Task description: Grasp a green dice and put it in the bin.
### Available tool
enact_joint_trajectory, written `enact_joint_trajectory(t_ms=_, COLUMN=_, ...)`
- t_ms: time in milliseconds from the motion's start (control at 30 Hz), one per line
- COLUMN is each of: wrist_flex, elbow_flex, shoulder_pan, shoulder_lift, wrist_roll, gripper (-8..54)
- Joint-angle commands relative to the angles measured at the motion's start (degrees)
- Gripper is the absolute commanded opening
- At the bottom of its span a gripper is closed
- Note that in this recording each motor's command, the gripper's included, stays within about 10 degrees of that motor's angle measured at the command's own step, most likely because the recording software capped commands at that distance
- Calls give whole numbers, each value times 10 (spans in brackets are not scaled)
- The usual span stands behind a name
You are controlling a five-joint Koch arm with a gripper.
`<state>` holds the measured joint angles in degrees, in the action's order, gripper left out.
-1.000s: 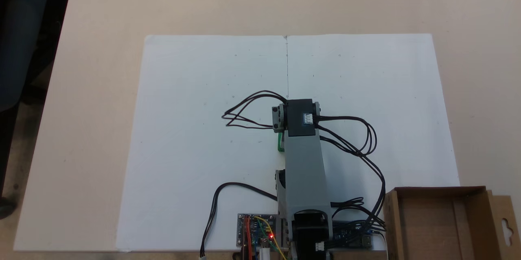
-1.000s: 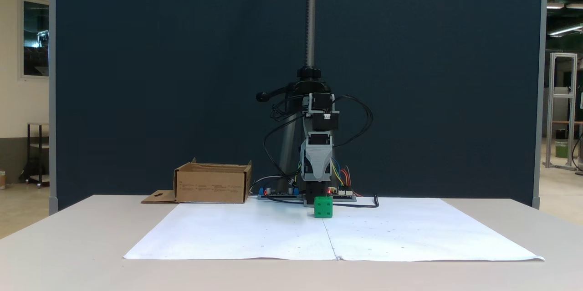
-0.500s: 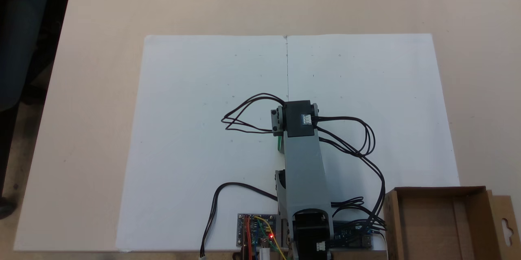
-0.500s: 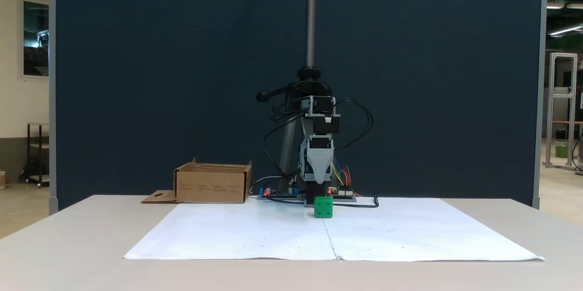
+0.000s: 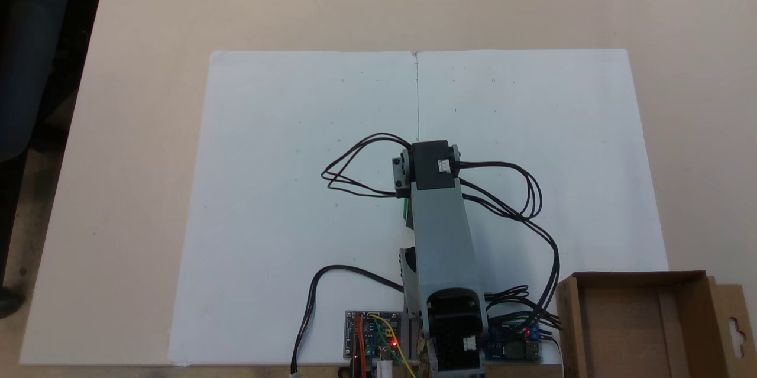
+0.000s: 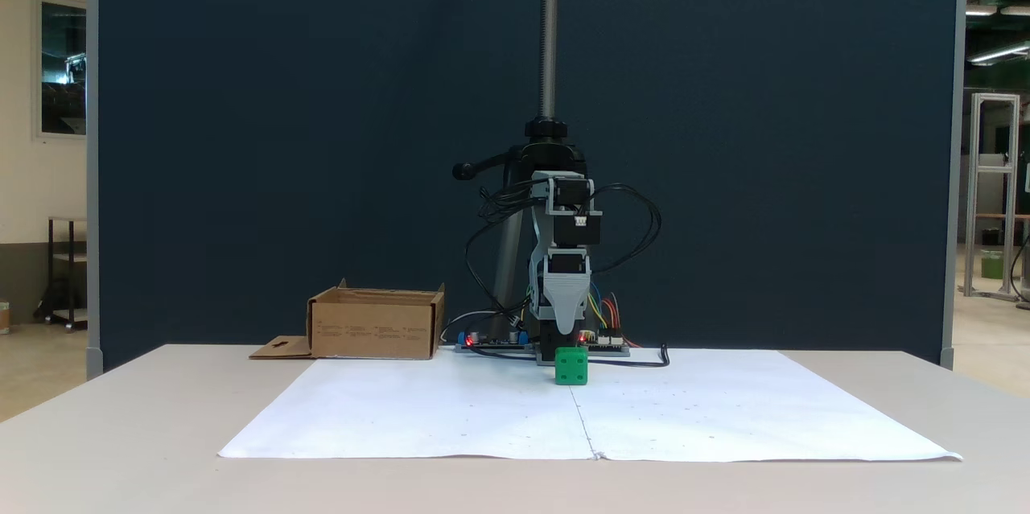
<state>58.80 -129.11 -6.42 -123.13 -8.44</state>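
A beige table carries a big white sheet of paper, made of two halves that meet at a seam down the middle. At the back stands a dark blue partition with a metal pole rising in front of it.

The grey arm reaches from its base out over the paper, with black cables looping off both sides. A circuit board with a red light sits by the base.

The cardboard box stands on a corner of the paper beside the base, well apart from the dice; it is brown, low-walled and open on top, with a flat flap pierced by a hang-hole.

The gripper points down just above and behind the dice. Its tip is grey against the dark base, and I cannot tell how wide the jaws stand.

The green dice sits on the paper at the seam, a small bright cube with rounded edges and darker pips. From above, a green sliver shows by the arm.
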Motion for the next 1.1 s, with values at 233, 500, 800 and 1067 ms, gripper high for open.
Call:
enact_joint_trajectory(t_ms=233, wrist_flex=-4, elbow_flex=6, shoulder_pan=-24, shoulder_lift=33, wrist_roll=18, gripper=461)
enact_joint_trajectory(t_ms=500, wrist_flex=-24, elbow_flex=6, shoulder_pan=-24, shoulder_lift=49, wrist_roll=-1, gripper=458)
enact_joint_trajectory(t_ms=800, wrist_flex=-49, elbow_flex=6, shoulder_pan=-27, shoulder_lift=79, wrist_roll=-12, gripper=460)
enact_joint_trajectory(t_ms=1067, wrist_flex=-76, elbow_flex=6, shoulder_pan=-27, shoulder_lift=86, wrist_roll=-31, gripper=460)
